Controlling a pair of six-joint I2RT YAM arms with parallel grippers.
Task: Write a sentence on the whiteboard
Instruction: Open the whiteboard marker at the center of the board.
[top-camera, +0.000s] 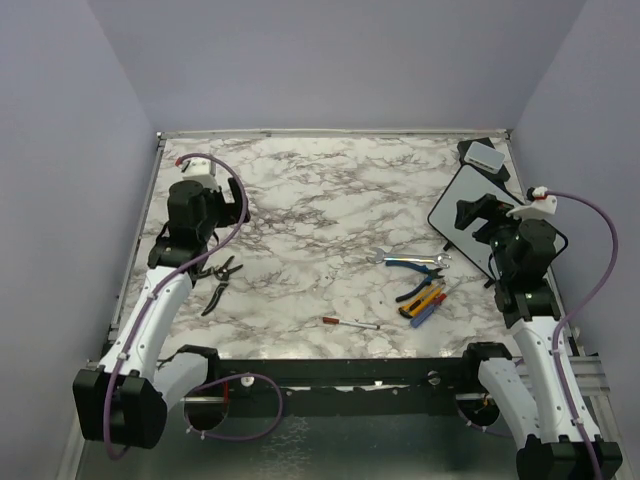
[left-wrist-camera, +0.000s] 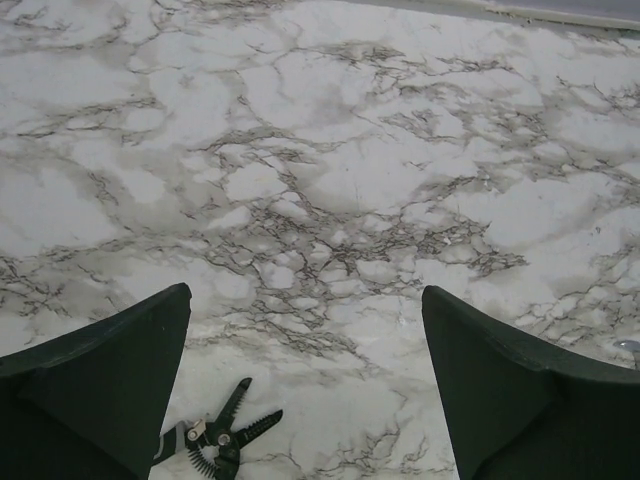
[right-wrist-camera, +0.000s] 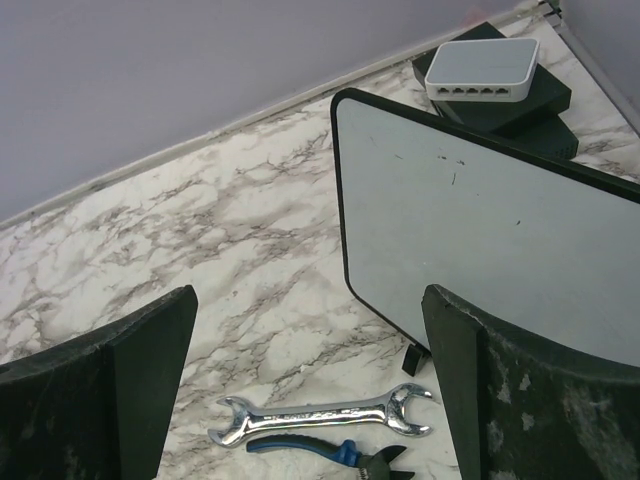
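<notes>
Flat rectangular whiteboard (right-wrist-camera: 480, 230), thin black frame, rounded corners, a few faint dark specks, on the marble-patterned worktop (right-wrist-camera: 200, 250); left tool (left-wrist-camera: 305, 292) and right tool (right-wrist-camera: 307, 292) both spread apart.

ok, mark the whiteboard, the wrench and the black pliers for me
whiteboard (right-wrist-camera: 500, 230): right wrist view, bare white face.
wrench (right-wrist-camera: 320, 414): right wrist view, middle of the shank.
black pliers (left-wrist-camera: 222, 436): left wrist view, at the pivot.
</notes>
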